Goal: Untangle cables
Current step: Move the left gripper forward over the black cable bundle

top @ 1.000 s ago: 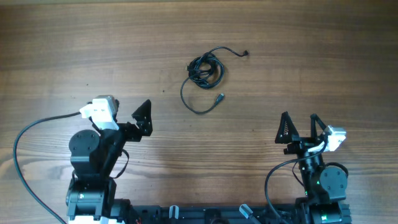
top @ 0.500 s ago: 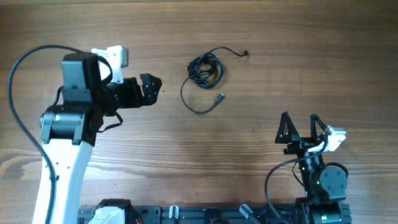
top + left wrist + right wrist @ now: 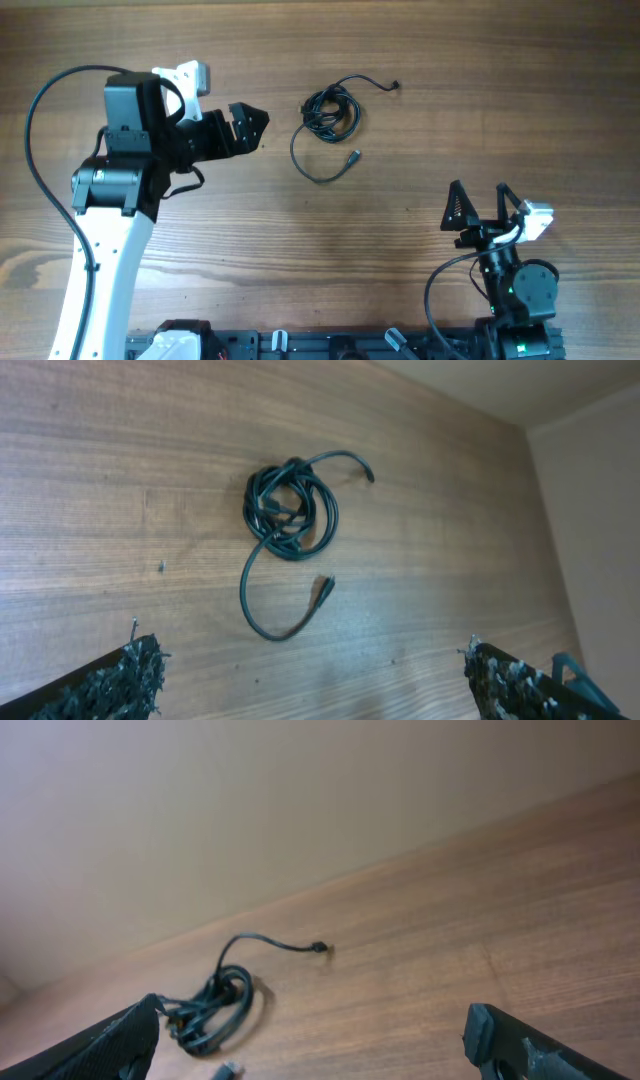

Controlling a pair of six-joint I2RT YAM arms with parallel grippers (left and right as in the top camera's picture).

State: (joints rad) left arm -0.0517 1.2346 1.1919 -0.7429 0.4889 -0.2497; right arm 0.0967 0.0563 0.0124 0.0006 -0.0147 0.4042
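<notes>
The cables [image 3: 328,115] lie bunched in a small black coil on the wooden table, with one plug end stretching right and a loose loop ending in a plug below. They show in the left wrist view [image 3: 288,510] and the right wrist view [image 3: 212,1010]. My left gripper [image 3: 250,125] is open and empty, hovering left of the coil. My right gripper [image 3: 481,200] is open and empty, near the front right, well short of the cables.
The wooden table [image 3: 450,80] fills the view. The left arm's black wire [image 3: 35,100] arcs over the left side. The arm bases stand at the front edge [image 3: 340,345].
My left arm has risen from the front and reached forward and right, bringing its open gripper close to the coil's left side. The right arm and cables have not moved.
</notes>
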